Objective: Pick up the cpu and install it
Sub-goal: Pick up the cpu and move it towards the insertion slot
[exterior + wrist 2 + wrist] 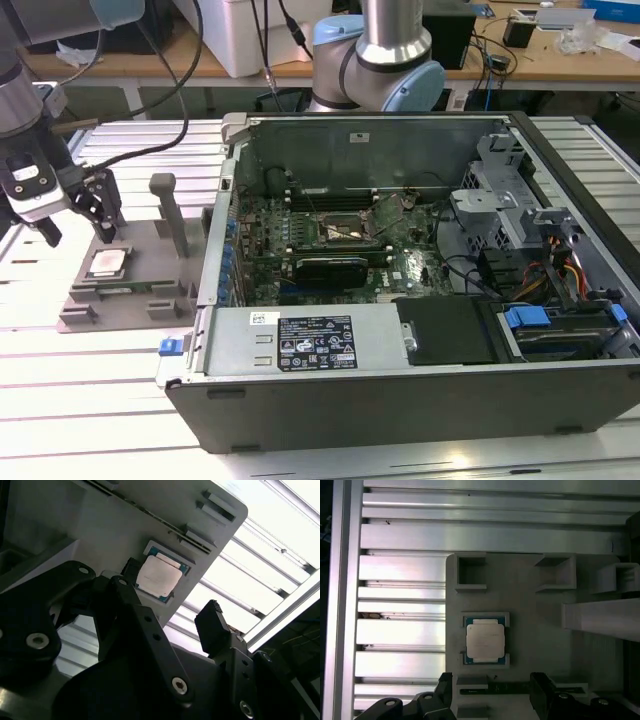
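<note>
One square cpu (484, 640), silver top, thin green rim

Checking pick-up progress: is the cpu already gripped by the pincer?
No, the cpu lies in the grey holder, clear of the open pincer.

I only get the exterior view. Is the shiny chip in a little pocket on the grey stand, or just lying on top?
Observer: In the first wrist view the cpu lies flat inside a square raised frame on the grey holder.
Operator: Is the claw grabbing it?
Observer: No. The gripper is open, and the cpu sits clear of both fingers.
Operator: Is anything on top of the chip?
Observer: No. In the second wrist view its silver top is bare, with a thin green rim showing around it.
</note>
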Controlling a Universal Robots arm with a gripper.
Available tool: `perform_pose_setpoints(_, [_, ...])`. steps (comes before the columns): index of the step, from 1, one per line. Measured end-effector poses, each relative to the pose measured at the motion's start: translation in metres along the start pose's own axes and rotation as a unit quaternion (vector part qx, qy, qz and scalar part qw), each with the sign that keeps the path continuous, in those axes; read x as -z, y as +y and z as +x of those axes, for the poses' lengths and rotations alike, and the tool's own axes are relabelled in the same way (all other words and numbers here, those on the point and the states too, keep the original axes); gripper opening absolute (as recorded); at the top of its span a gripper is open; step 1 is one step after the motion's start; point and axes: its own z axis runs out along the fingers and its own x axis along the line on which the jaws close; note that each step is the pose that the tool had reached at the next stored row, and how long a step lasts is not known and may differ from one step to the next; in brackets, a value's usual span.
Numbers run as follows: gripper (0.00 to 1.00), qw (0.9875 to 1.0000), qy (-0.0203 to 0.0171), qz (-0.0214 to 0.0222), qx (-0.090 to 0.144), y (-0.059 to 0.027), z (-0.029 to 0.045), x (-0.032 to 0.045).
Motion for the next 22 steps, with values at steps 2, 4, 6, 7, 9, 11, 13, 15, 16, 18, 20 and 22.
perform_pose_setpoints(2, [0.72, 1.0000, 0.0004, 0.0047, 0.005, 0.0047, 0.0000, -0.0074])
perform_pose_setpoints(4, [0.72, 0.9999, 0.0005, 0.0073, 0.009, 0.0080, -0.0001, -0.0105])
perform_pose_setpoints(6, [0.72, 0.9998, 0.0007, 0.0092, 0.015, 0.0110, -0.0001, -0.0158])
perform_pose_setpoints(7, [0.72, 0.9998, 0.0008, 0.0099, 0.016, 0.0113, -0.0001, -0.0170])
perform_pose_setpoints(9, [0.72, 0.9998, 0.0009, 0.0106, 0.019, 0.0113, -0.0001, -0.0200])
perform_pose_setpoints(11, [0.72, 0.9997, 0.0009, 0.0106, 0.020, 0.0113, 0.0000, -0.0226])
perform_pose_setpoints(13, [0.72, 0.9997, 0.0009, 0.0106, 0.020, 0.0113, 0.0000, -0.0239])
perform_pose_setpoints(15, [0.72, 0.9997, 0.0010, 0.0105, 0.021, 0.0112, 0.0000, -0.0264])
perform_pose_setpoints(16, [0.72, 0.9997, 0.0009, 0.0105, 0.022, 0.0112, 0.0001, -0.0279])
perform_pose_setpoints(18, [0.72, 0.9997, 0.0010, 0.0105, 0.022, 0.0111, 0.0001, -0.0300])
perform_pose_setpoints(20, [0.72, 0.9997, 0.0010, 0.0105, 0.023, 0.0111, 0.0001, -0.0320])
perform_pose_setpoints(22, [0.72, 0.9997, 0.0010, 0.0105, 0.023, 0.0111, 0.0001, -0.0336])
